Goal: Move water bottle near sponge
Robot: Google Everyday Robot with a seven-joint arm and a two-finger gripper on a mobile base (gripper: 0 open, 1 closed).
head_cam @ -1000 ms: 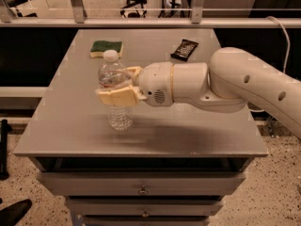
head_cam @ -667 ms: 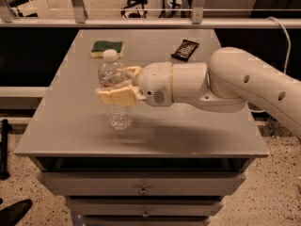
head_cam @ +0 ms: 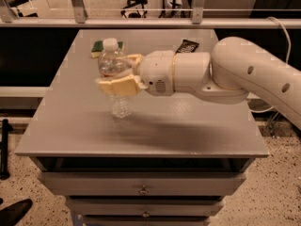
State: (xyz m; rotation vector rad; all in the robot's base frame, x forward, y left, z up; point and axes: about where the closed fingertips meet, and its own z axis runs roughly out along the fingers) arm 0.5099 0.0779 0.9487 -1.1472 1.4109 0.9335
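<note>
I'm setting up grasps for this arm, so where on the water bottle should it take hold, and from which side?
Around the ribbed middle of the water bottle, coming in level from the picture's right, as the gripper does now, closed on it. The bottle stands upright and is round, so one finger fits in front and one behind.

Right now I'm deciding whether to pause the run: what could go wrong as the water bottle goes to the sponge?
1. The gripper is clamped around the water bottle at its middle; the ribbed plastic might slip, or the bottle might tip on release.
2. The sponge lies just behind the bottle, near the far edge of the table; overshooting could shove it off.
</note>
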